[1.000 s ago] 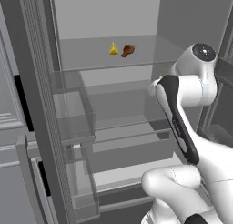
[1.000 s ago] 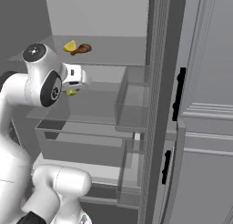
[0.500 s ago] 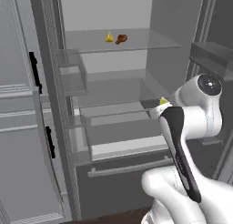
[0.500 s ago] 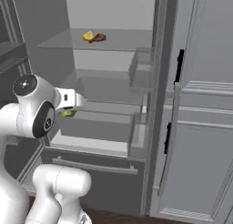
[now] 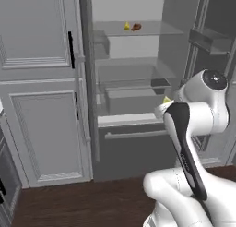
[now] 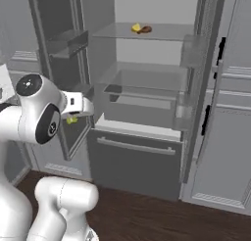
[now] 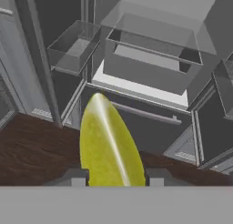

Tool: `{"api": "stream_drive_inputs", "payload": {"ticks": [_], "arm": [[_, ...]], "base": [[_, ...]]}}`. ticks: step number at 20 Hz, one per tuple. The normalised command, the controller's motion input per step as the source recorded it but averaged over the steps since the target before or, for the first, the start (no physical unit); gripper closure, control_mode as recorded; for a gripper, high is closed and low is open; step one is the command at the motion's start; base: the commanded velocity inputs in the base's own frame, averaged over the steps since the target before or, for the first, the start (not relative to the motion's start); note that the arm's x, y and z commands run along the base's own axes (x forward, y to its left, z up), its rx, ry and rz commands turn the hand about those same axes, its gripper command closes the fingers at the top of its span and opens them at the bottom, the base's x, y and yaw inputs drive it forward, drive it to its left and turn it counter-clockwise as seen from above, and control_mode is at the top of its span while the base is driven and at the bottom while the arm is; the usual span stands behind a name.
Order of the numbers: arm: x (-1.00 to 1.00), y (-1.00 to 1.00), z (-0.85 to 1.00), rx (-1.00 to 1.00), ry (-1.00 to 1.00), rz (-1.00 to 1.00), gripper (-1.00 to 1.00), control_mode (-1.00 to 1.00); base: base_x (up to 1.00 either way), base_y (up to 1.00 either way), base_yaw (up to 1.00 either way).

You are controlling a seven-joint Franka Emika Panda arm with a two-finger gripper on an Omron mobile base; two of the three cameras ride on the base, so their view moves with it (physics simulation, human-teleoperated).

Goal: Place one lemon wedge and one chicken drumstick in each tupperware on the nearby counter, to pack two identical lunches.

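Since 1 s ago the base has backed off from the open fridge [image 5: 138, 83]: shelves that sat close in both base views now stand further off, w/ brown wood floor [image 5: 69, 205] showing below. Gripper [image 6: 73, 118] came out w/ the base and now hangs in front of the fridge, low, near the left door's bins in right base view.

Gripper is clamped on a pale yellow-green lemon wedge [image 7: 109, 145]; hand view shows it standing up between the two finger tips, one dark tip on each side of its base. Same wedge peeks out as a small yellow bit by the wrist in left base view [image 5: 167, 100] and right base view [image 6: 72, 120].

Other lemon wedge, deep yellow [image 5: 126, 25], sits on the fridge's upper glass shelf [image 5: 147, 30], just beside a dark brown drumstick [image 5: 136, 26]; can't tell if they touch. Same pair in right base view: wedge [image 6: 136, 27], drumstick [image 6: 145, 29].

Below the shelf: clear drawer [image 7: 150, 59], grey lower drawer w/ bar handle [image 6: 135, 147].
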Motion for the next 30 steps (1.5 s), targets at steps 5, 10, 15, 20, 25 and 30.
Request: {"api": "stream_drive_inputs", "payload": {"ticks": [5,10,15,20,25,30], "arm": [[0.0,0.0,0.0,0.0,0.0,0.0,1.0,1.0],[0.0,0.0,0.0,0.0,0.0,0.0,1.0,1.0],[0.0,0.0,0.0,0.0,0.0,0.0,1.0,1.0],[0.0,0.0,0.0,0.0,0.0,0.0,1.0,1.0],[0.0,0.0,0.0,0.0,0.0,0.0,1.0,1.0],[0.0,0.0,0.0,0.0,0.0,0.0,1.0,1.0]], "base": [[-0.83,0.89,0.41],[0.21,0.94,0.38],[0.96,0.48,0.3],[1.0,0.08,0.24],[1.0,0.07,0.26],[1.0,0.5,0.31]]}}
